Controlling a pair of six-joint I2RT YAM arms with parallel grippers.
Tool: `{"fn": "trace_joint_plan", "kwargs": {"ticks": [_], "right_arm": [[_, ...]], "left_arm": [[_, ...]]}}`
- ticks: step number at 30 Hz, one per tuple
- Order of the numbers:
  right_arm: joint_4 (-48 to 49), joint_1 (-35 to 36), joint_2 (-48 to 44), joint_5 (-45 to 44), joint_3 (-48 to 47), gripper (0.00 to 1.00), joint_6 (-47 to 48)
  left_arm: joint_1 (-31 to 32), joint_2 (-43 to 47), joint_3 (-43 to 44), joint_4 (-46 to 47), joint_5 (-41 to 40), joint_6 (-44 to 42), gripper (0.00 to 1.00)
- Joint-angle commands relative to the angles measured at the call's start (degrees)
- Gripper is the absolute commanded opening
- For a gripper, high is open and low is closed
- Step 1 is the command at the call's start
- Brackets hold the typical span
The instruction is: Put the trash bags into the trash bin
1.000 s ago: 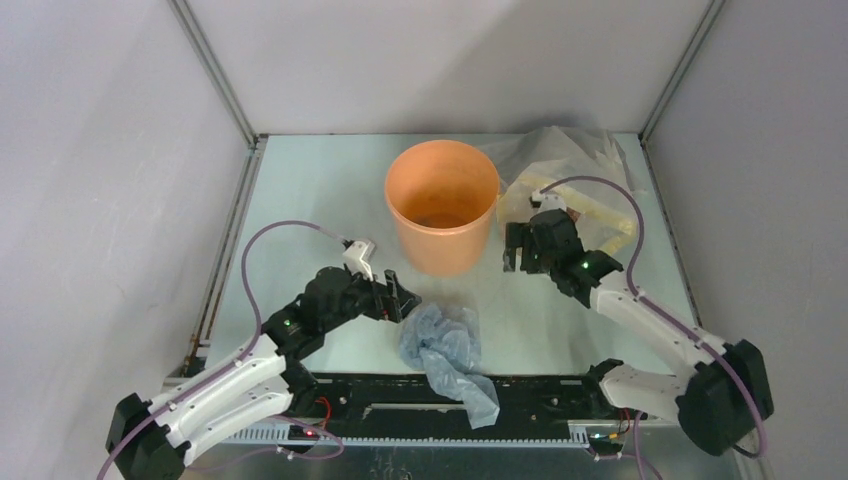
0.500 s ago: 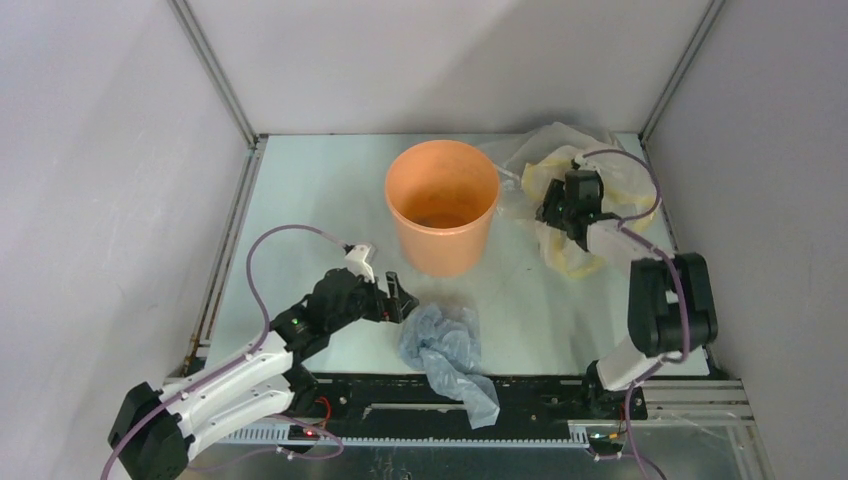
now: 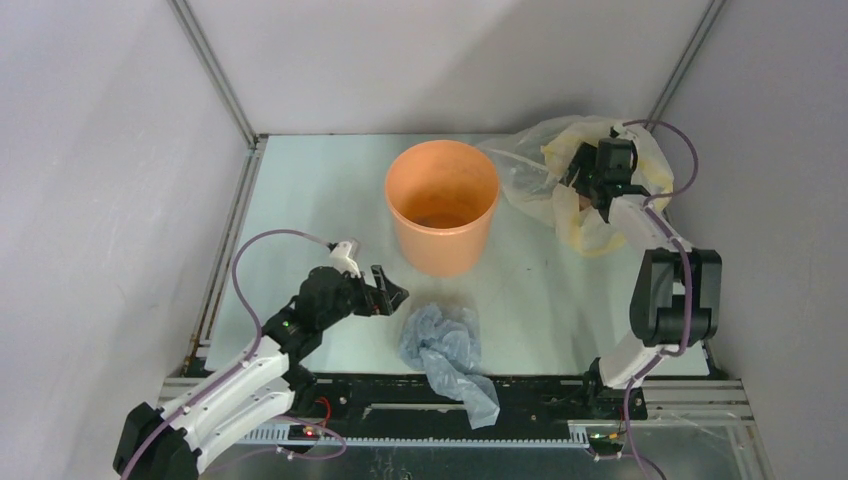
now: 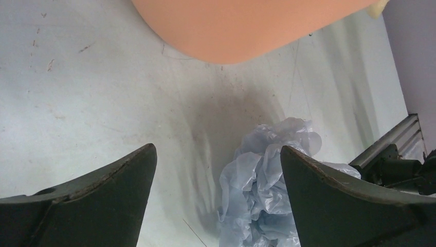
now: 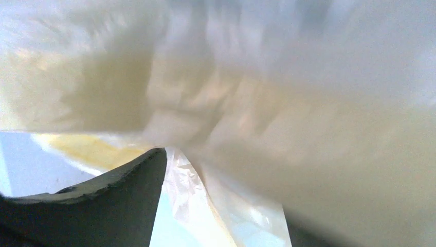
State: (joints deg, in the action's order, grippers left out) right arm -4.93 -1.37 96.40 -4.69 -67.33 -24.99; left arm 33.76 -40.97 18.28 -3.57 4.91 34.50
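Observation:
The trash bag (image 3: 445, 348), crumpled pale blue-grey film, lies on the table near the front edge, in front of the orange trash bin (image 3: 442, 205). My left gripper (image 3: 392, 295) hovers just left of the bag, open and holding nothing. In the left wrist view the bag (image 4: 267, 190) lies on the table behind the right finger (image 4: 349, 200), with the bin's wall (image 4: 241, 25) beyond. My right gripper (image 3: 588, 185) is buried in the clear-and-yellow plastic bundle (image 3: 560, 175) at the back right. In the right wrist view, film (image 5: 231, 216) runs past the one visible finger (image 5: 103, 206); the other finger is hidden.
The enclosure's grey walls and metal corner posts (image 3: 215, 75) close in the table on three sides. A black rail (image 3: 540, 395) runs along the near edge, and the bag's tail hangs over it. The right arm's elbow (image 3: 675, 295) stands tall at the right edge.
My right arm has swung from beside the bin to the back right corner, pushing into the yellow bundle, which now puffs up around it. The left gripper has drawn back slightly from the bag.

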Motion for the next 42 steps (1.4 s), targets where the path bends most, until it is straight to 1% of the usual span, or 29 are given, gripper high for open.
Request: {"fn": "trace_joint_plan", "kwargs": {"ticks": [1, 2, 4, 7, 9, 12, 14, 18, 21, 24, 28, 31, 34, 37, 39, 42], "right_arm": [[-6.94, 4.26, -9.88, -4.30, -1.70, 0.84, 3.03], [-7.86, 6.23, -11.95, -4.84, -0.35, 0.87, 3.34], [-9.46, 9.31, -16.28, -4.82, 2.02, 0.89, 3.78], [-11.72, 13.64, -23.09, -4.47, 6.10, 0.89, 3.83], [-13.38, 17.09, -27.81, -5.00, 8.71, 0.89, 4.17], [-17.51, 23.36, -34.52, -7.93, 11.49, 0.87, 5.85], [-20.53, 27.03, -38.74, -7.42, 12.84, 0.85, 6.64], [-24.93, 35.06, -45.23, -1.18, 16.73, 0.77, 7.88], [-26.87, 43.51, -49.12, 0.65, 19.89, 0.73, 6.13], [-27.38, 53.00, -51.78, -0.24, 22.72, 0.70, 2.51], [-25.65, 64.78, -52.75, -3.22, 25.94, 0.68, -2.33], [-23.47, 72.09, -50.00, -6.96, 27.87, 0.69, -5.11], [-20.07, 75.14, -45.49, -7.95, 28.76, 0.65, -5.58], [-17.50, 76.23, -41.41, -9.08, 28.80, 0.62, -5.73], [-16.34, 76.31, -39.23, -9.29, 28.86, 0.57, -5.85], [-15.11, 76.27, -36.50, -10.08, 28.92, 0.53, -5.91]], "left_arm": [[-0.38, 1.32, 0.32, 1.34, 2.90, -0.51, 0.98], [-0.37, 1.86, 0.60, 0.87, 3.44, -0.90, 0.97], [-0.44, 3.08, 1.29, -0.46, 4.70, -1.78, 0.96], [-0.09, 4.87, 1.91, -1.96, 6.25, -2.08, 0.94], [0.67, 5.45, 1.68, -1.96, 6.83, -1.73, 0.90], [2.40, 4.44, 1.82, -1.96, 6.80, -1.78, 0.86], [3.72, 3.14, 2.17, -1.96, 6.58, -2.08, 0.83], [6.15, 0.71, 2.72, -1.96, 6.33, -2.80, 0.77], [7.20, -0.17, 2.49, -1.68, 5.71, -3.26, 0.74], [7.67, -1.04, 1.87, -0.91, 5.71, -3.38, 0.70], [7.98, -2.59, 0.87, 0.57, 6.46, -2.93, 0.66], [8.23, -3.72, 0.32, 2.02, 6.93, -2.48, 0.65], [8.58, -5.09, -0.11, 3.29, 7.47, -2.03, 0.65], [8.98, -6.79, -0.40, 5.40, 8.64, -1.78, 0.64], [9.21, -7.67, -0.67, 6.12, 9.28, -1.57, 0.60], [9.39, -8.44, -1.01, 6.65, 9.49, -1.37, 0.57]]}}
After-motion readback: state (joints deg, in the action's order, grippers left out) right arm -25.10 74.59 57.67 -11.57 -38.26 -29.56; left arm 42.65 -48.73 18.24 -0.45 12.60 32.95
